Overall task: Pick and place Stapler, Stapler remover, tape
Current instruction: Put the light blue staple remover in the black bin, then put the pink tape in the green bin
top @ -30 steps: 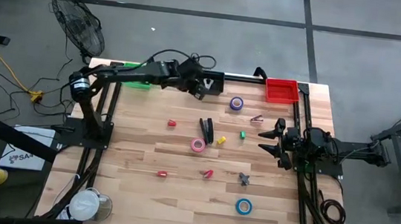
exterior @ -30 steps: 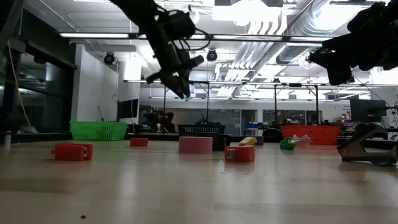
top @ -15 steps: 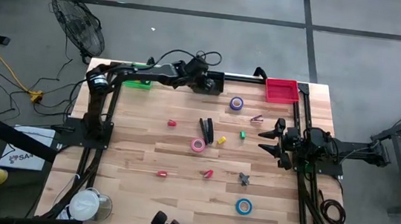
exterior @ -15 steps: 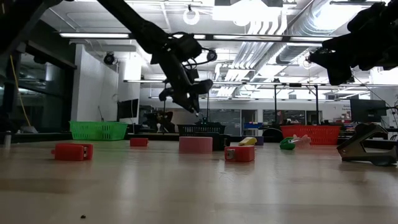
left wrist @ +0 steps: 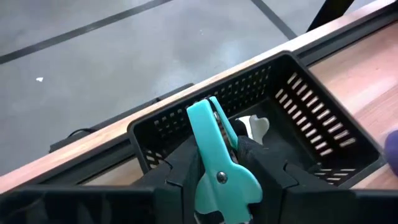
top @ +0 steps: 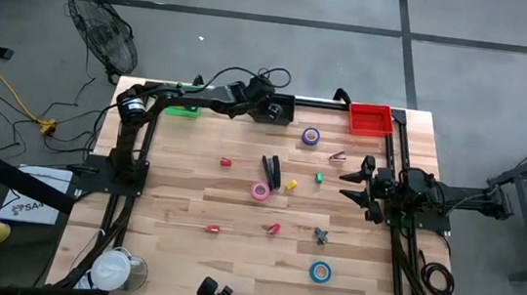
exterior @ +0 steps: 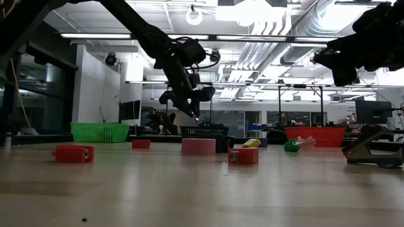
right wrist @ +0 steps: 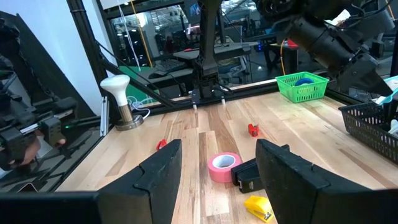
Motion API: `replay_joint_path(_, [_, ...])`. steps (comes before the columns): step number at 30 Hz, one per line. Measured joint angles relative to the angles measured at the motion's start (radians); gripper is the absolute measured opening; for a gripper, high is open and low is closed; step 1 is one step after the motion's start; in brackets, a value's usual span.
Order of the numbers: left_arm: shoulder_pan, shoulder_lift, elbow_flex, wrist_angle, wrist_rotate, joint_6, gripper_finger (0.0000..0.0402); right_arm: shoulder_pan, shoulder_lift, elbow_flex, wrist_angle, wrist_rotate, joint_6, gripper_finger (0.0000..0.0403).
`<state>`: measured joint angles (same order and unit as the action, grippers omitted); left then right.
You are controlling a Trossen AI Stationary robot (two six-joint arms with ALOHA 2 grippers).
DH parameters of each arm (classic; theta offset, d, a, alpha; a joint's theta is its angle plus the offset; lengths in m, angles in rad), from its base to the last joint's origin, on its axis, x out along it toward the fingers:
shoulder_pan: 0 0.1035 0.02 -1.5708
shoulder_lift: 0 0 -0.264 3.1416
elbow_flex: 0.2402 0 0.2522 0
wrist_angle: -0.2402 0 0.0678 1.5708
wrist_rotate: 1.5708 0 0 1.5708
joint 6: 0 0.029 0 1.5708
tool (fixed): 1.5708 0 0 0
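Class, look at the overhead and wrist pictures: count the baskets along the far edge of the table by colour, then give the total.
Green basket: 1
Black basket: 1
Red basket: 1
Total: 3

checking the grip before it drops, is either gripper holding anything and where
The left gripper holds a teal staple remover by its hinged end, over the black basket. The right gripper is open and empty.

Wooden table (top: 174, 256), centre of the high view. Black mesh basket (top: 275, 107) at its upper edge, green basket (top: 182, 110) to its left, red tray (top: 369, 118) to its right. Black stapler (top: 271, 171) mid-table; pink tape roll (top: 260, 191) just below it; blue tape roll (top: 320, 270) lower right.
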<state>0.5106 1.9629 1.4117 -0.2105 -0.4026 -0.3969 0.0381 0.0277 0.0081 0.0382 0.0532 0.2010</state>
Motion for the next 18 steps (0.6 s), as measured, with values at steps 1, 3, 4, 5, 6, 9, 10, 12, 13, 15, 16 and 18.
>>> replay_joint_path(1, [0.0, 0.001, 0.0, -0.002, -0.003, 0.0, 0.011, 0.0, 0.0, 0.0, 0.0, 0.0, 0.0, 0.0197])
replay_joint_path(3, [0.0, 0.001, 0.0, -0.001, -0.005, 0.0, 0.0128, 0.0, 0.0, 0.0, 0.0, 0.0, 0.0, 0.0197])
replay_joint_path(4, [0.0, 0.001, 0.0, -0.001, -0.005, 0.0, 0.0138, 0.0, 0.0, 0.0, 0.0, 0.0, 0.0, 0.0197])
replay_joint_path(5, [0.0, 0.001, 0.0, -0.001, -0.005, 0.0, 0.0149, 0.0, 0.0, 0.0, 0.0, 0.0, 0.0, 0.0197])
replay_joint_path(6, [0.0, 0.001, 0.0, -0.001, -0.005, 0.0, 0.016, 0.0, 0.0, 0.0, 0.0, 0.0, 0.0, 0.0197])
replay_joint_path(9, [0.0, 0.001, 0.0, -0.001, 0.009, 0.023, 0.0193, 0.0, 0.0, 0.0, 0.0, 0.0, 0.0, 0.0197])
replay_joint_path(10, [0.0, 0.001, 0.0, -0.001, 0.029, 0.038, 0.0202, 0.0, 0.0, 0.0, 0.0, 0.0, 0.0, 0.0197])
replay_joint_path(12, [0.0, 0.0, 0.003, -0.006, 0.073, 0.073, 0.0218, 0.0, 0.0, 0.0, 0.0, 0.0, 0.0, 0.0197])
replay_joint_path(13, [0.0, -0.004, 0.01, -0.023, 0.099, 0.089, 0.0223, 0.0, 0.0, 0.0, 0.0, 0.0, 0.0, 0.0197])
replay_joint_path(15, [0.0, -0.013, 0.039, -0.077, 0.143, 0.125, 0.0227, 0.0, 0.0, 0.0, 0.0, 0.0, 0.0, 0.0197])
replay_joint_path(16, [-0.001, -0.022, 0.058, -0.116, 0.17, 0.139, 0.0228, 0.0, 0.0, 0.0, 0.0, 0.0, 0.0, 0.0197])
replay_joint_path(18, [-0.007, -0.039, 0.096, -0.217, 0.223, 0.167, 0.0229, 0.0, 0.0, 0.0, 0.0, 0.0, 0.0, 0.0197])
